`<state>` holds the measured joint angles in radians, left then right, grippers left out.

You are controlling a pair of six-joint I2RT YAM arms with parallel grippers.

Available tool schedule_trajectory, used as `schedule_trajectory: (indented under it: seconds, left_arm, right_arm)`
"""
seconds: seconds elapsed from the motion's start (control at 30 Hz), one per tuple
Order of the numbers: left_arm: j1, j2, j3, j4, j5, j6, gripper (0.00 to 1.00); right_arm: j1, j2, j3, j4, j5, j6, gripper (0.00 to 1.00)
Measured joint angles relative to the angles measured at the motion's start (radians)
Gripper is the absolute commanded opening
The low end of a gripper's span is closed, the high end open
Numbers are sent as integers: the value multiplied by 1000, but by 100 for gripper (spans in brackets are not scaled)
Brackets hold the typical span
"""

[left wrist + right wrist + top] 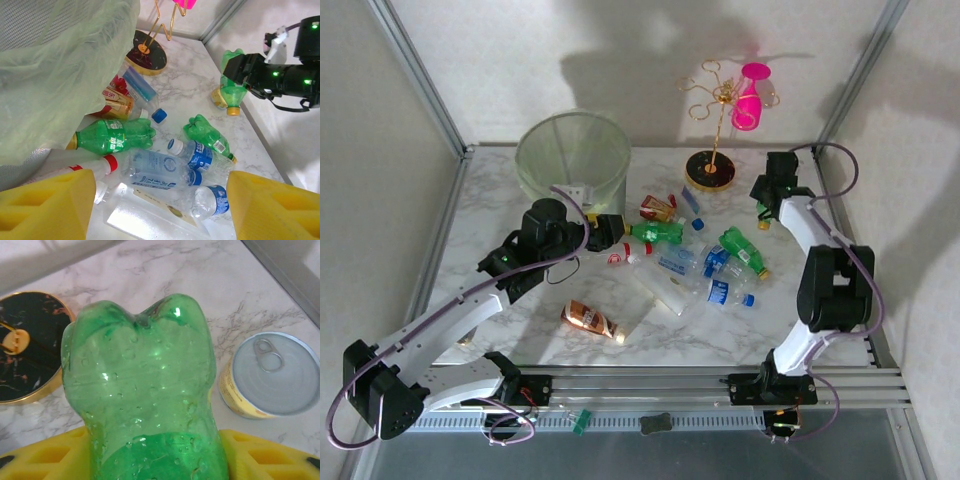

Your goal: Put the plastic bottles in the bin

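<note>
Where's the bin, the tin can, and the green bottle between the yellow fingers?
bin (542,178), top view, on its front wall.
tin can (274,375), right wrist view, on its lid.
green bottle (142,385), right wrist view, on its body.

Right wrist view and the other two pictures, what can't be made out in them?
- Right wrist view: the green bottle in the right hand has its neck and cap cut off by the bottom edge.
- Right wrist view: the can has side print too steeply angled to read.
- Left wrist view: the bin has its inside veiled by its liner.
- Top external view: labels in the bottle pile are too small to read.
</note>
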<state>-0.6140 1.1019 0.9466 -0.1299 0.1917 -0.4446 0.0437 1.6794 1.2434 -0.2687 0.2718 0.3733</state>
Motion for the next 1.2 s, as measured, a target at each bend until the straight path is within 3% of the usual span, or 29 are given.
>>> schedule_trajectory:
  seconds: [0.4, 0.73, 0.93, 1.2]
  left_arm:
    - [-30, -22, 27, -5, -1, -51, 68]
    - [-77, -21, 50, 10, 44, -95, 68]
    - [-163, 4, 52, 72, 102, -102, 71]
    - [-166, 34, 66, 161, 185, -114, 72]
  right_arm:
    - [41, -312, -175, 72, -260, 140, 51]
    - [141, -543, -221, 156, -599, 182, 50]
    - [210, -580, -231, 229, -790, 234, 49]
    - [263, -632, -250, 286, -923, 284, 49]
